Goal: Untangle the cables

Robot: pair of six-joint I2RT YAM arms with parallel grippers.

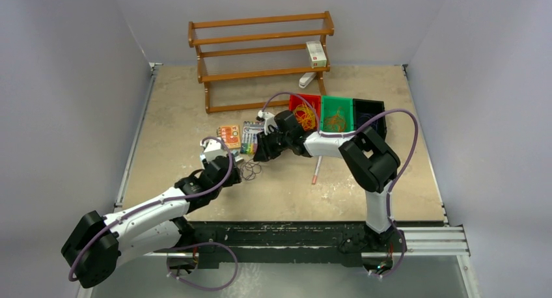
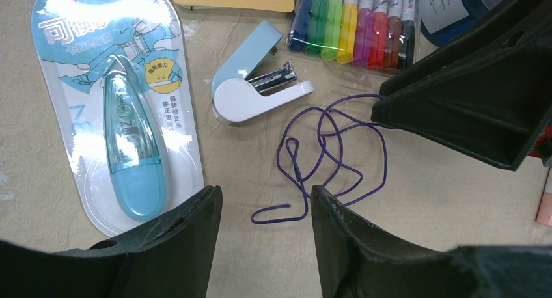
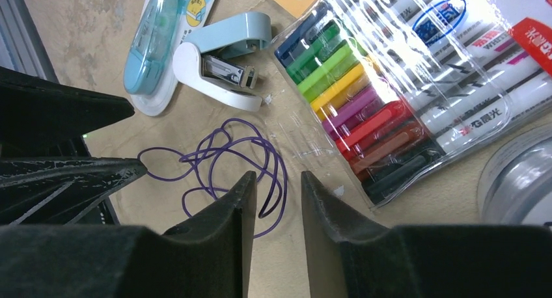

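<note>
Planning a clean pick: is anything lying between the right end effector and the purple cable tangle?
Nothing visible does. The purple cable tangle lies on the table just ahead of the open right end effector; the stapler and marker pack sit beyond.

Beige table, purple cable tangle beside stapler, marker pack, correction-tape pack, wooden rack, three coloured bins

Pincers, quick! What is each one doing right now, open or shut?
Left pincer: open, holding nothing; the purple cable lies at its tips.
Right pincer: open, a strand of the purple cable in its gap, not pinched.
</note>
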